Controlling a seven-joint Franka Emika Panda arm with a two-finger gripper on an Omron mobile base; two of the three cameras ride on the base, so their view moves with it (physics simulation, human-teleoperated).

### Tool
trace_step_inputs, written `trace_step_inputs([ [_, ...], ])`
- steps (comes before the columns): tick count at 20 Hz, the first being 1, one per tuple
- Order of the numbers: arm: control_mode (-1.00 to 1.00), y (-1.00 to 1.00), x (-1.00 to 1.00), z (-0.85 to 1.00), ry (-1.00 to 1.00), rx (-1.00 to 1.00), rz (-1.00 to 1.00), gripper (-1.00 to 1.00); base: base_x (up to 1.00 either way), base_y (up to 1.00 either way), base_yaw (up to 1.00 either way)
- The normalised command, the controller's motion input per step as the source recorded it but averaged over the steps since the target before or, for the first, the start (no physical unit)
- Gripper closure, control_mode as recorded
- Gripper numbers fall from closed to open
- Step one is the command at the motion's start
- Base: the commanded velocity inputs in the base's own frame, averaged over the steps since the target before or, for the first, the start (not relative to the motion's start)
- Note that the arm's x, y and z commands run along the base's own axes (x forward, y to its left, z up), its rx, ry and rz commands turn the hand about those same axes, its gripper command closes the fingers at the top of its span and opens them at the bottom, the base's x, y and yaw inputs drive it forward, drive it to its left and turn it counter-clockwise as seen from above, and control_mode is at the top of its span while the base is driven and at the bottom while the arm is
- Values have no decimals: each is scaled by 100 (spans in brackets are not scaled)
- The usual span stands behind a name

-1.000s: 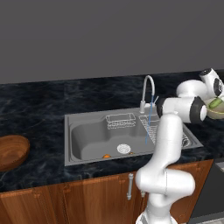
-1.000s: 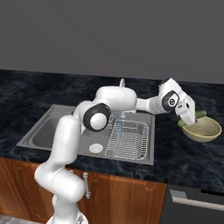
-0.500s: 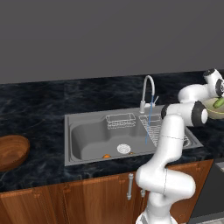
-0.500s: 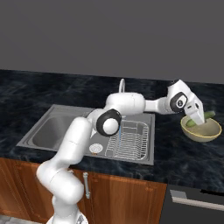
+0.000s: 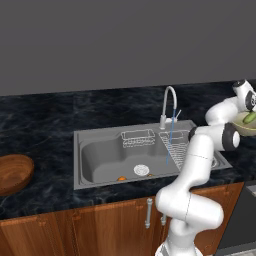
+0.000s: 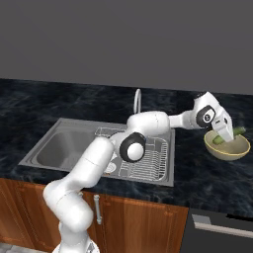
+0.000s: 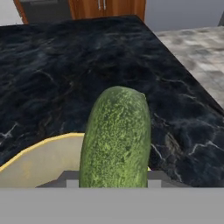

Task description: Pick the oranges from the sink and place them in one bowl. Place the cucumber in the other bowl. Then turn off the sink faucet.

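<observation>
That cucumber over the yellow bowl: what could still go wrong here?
The cucumber lies slanted across the olive-yellow bowl, one end past the rim, so on release from the end effector it might tip onto the counter. The faucet runs, and an orange sits in the sink.

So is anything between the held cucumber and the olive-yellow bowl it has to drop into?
Nothing visible: the stubby dark green cucumber, shut in the gripper, hangs over the pale olive-yellow bowl, whose inside looks bare.
</observation>
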Motion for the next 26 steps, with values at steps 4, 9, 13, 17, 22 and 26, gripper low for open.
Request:
trace_step_inputs([
  [4,-100,0,22,-33,2,0,0,100,0,0,0],
  [9,-100,-10,19,-14,0,0,0,100,0,0,0],
  [13,-100,-14,22,-12,1,0,0,100,0,0,0],
  [17,-100,-16,27,-3,6,0,0,100,0,0,0],
  [22,-100,-18,28,0,13,0,0,100,0,0,0],
  [26,-100,-3,16,0,12,0,0,100,0,0,0],
])
